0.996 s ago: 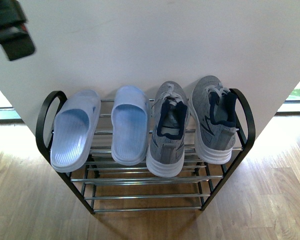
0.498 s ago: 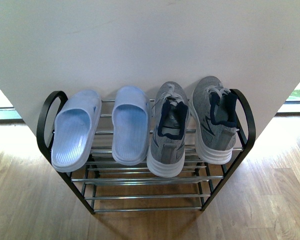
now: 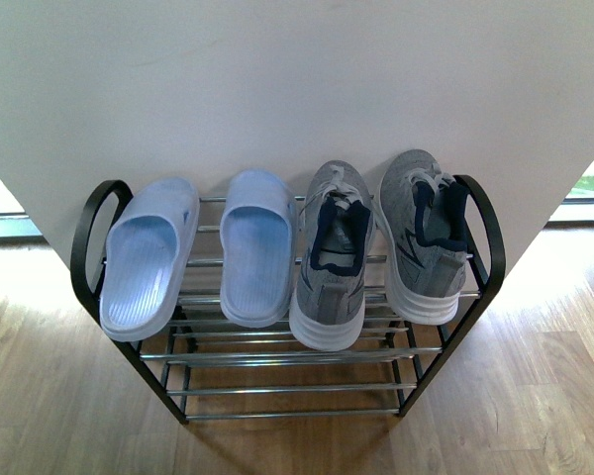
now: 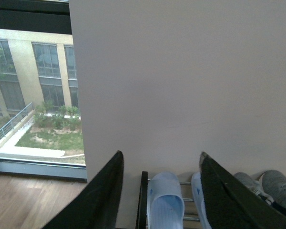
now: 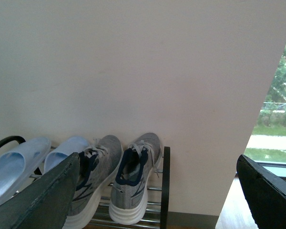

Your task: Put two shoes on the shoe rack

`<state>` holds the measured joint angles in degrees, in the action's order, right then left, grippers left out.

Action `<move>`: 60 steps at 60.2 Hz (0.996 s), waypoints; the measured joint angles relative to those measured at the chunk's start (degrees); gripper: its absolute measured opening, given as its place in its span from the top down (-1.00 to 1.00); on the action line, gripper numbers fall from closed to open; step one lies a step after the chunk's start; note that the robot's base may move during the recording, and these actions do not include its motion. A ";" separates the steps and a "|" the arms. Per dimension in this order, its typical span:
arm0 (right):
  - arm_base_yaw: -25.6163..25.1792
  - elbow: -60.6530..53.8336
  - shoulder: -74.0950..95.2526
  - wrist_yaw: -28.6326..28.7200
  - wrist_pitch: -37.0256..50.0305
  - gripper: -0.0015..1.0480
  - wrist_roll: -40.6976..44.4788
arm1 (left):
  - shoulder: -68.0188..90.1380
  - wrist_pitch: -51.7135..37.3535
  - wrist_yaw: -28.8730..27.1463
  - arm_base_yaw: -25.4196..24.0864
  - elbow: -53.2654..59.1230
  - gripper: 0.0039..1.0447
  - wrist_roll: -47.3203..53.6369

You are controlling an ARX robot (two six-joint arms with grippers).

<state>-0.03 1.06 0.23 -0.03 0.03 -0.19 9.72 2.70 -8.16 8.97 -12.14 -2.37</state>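
1. Four shoes occupy the top tier of the shoe rack in the front view: two pale blue slides in the left half of the frame, two grey sneakers in the right half, toes toward the white wall.
2. The front view shows no arm. Only the wrist views show the grippers: the left gripper has its jaws partly open and holds nothing; the right gripper stands wide open and empty.
3. The left wrist view alone shows a window with a building outside, upper left of its frame. The right wrist view shows greenery at its right edge.
4. The outer slide lies just beside the rack's left black arch; the outer sneaker touches the right arch. The lower tiers carry no shoes. Wood floor lies open on both sides of the rack.
5. Earlier a dark gripper occupied the upper left corner of the front view; it has since left the frame. The shoes have not shifted.
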 joint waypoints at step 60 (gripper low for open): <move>0.00 0.00 0.00 0.00 0.00 -0.82 0.00 | -7.37 -2.21 8.09 -8.72 9.49 0.98 1.75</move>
<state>-0.03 1.06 0.23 -0.03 0.03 -0.19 2.35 0.49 -0.08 0.25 -2.66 -0.62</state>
